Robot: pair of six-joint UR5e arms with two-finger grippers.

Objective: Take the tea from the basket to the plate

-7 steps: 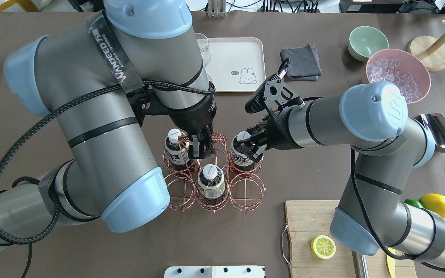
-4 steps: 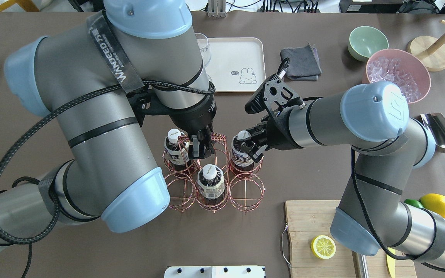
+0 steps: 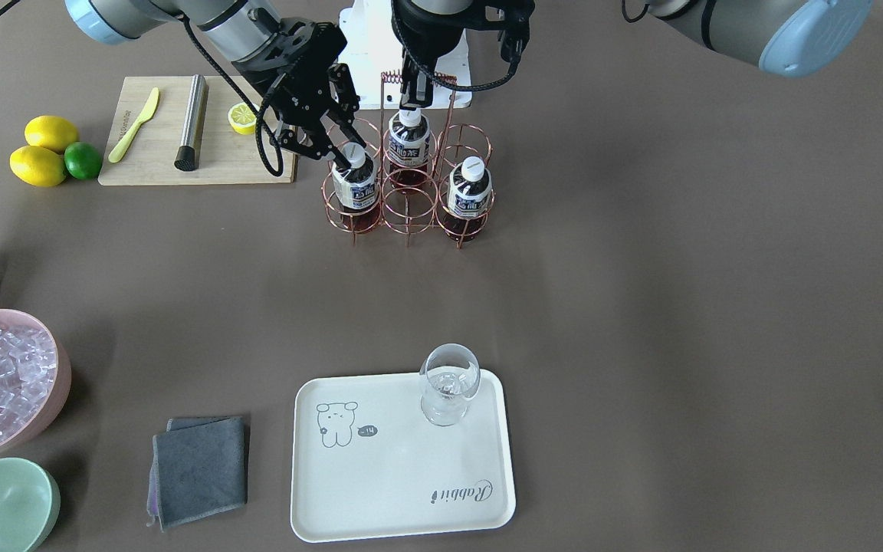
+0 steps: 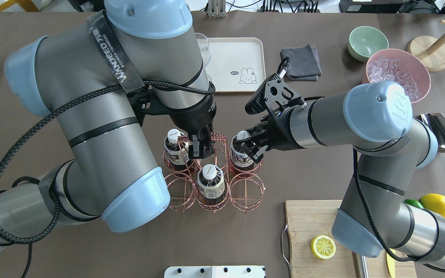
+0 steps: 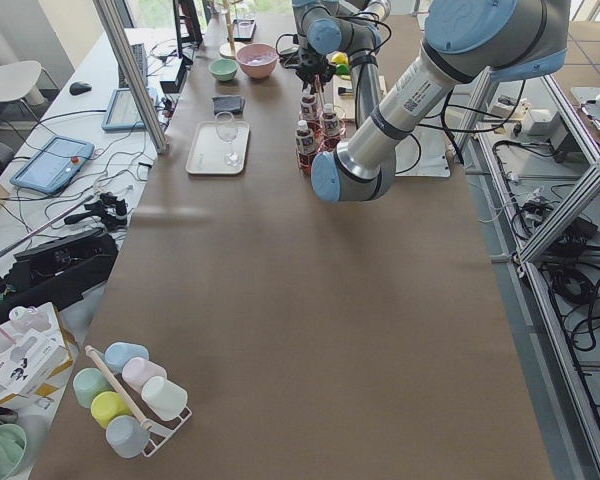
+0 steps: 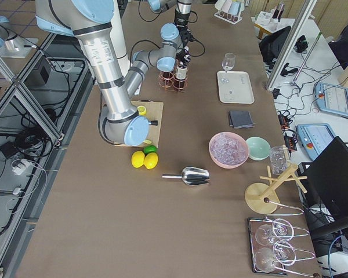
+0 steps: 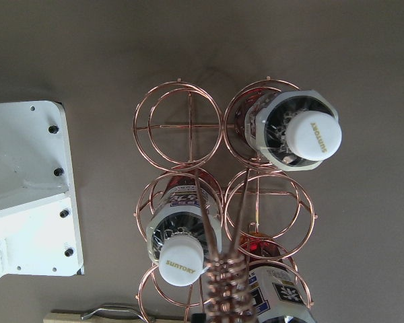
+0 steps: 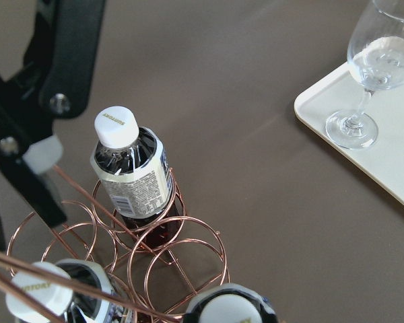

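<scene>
1. Your right gripper (image 4: 247,148) is closed on the cap of the tea (image 4: 240,158), which stands in the far right ring of the basket (image 4: 180,195)
2. Your left gripper (image 4: 201,150) is pinched narrow on the basket's coil handle
3. Two more bottles (image 4: 211,185) (image 4: 174,152) stand in the basket; the plate (image 4: 234,58) lies well apart, with a glass (image 3: 449,379) on it
4. The right gripper has closed since before; the tea stays in its ring

Robotics lab: alu frame (image 5: 130,65) rig, tablets (image 5: 52,162), floor cables (image 5: 570,282).
</scene>
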